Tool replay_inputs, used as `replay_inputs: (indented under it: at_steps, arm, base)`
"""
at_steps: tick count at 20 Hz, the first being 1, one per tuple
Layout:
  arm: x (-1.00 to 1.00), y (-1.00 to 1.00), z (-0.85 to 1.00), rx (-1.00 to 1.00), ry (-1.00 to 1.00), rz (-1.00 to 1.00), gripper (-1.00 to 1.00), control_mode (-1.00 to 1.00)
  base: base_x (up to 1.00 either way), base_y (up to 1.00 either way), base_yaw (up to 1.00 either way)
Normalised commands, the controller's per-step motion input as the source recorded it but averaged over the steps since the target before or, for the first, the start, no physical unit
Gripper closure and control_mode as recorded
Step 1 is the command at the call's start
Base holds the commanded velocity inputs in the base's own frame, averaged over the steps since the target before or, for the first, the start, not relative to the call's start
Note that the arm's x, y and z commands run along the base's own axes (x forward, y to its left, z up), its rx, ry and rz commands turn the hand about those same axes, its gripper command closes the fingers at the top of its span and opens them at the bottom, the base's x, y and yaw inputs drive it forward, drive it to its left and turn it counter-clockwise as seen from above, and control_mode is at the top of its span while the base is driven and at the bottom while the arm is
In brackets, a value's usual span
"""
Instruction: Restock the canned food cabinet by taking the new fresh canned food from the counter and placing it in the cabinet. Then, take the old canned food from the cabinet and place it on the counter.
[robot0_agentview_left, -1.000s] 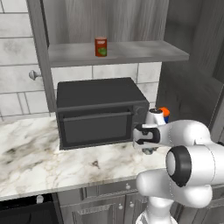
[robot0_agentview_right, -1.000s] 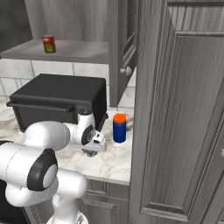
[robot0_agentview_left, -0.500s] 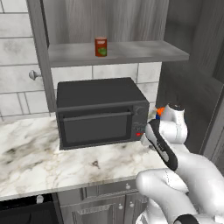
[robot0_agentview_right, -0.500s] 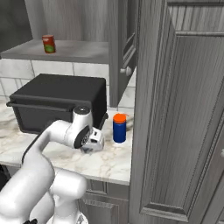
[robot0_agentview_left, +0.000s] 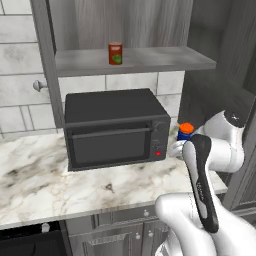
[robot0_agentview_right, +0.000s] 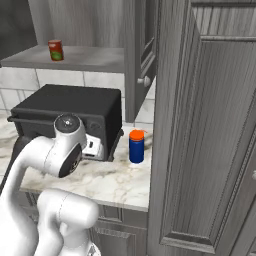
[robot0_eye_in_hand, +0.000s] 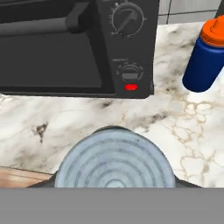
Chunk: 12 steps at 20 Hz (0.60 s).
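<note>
The new fresh canned food (robot0_eye_in_hand: 114, 161) shows as a silvery ribbed can top low in the hand view, and my gripper (robot0_eye_in_hand: 115, 178) is shut on it just above the counter (robot0_eye_in_hand: 175, 127). The can no longer rests on the marble. My hand (robot0_agentview_left: 176, 149) hangs by the oven's right front corner, left of the blue bottle. The old canned food (robot0_agentview_left: 115, 53), a red can with a green patch, stands upright on the cabinet shelf (robot0_agentview_left: 160, 59), also seen from the right side as can (robot0_agentview_right: 55, 50) on shelf (robot0_agentview_right: 92, 58).
A dark oven (robot0_agentview_left: 115, 127) sits on the counter (robot0_agentview_left: 50, 185) under the shelf. A blue bottle with an orange cap (robot0_agentview_right: 136, 146) stands right of it, close to my hand (robot0_agentview_right: 93, 148). A tall grey cabinet door (robot0_agentview_right: 200, 125) stands open on the right.
The arm's elbow has swung from low in front of the cameras out to the side and up. The hand has risen by the oven's right corner, lifting the can.
</note>
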Motion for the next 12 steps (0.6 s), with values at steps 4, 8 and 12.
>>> replay_inputs:
  at_steps: [4,8,12]
  arm:
    - [-0.42,0.23,1.00,0.00,-0.28,0.00,1.00,-1.00]
    - [-0.09,0.20,1.00,0.00,-0.25,-0.04,1.00,-1.00]
    - [0.13,0.21,1.00,0.00,-0.24,-0.08,1.00,-1.00]
  base:
    - [0.00,0.00,0.00]
    - [0.00,0.00,0.00]
    - [0.00,0.00,0.00]
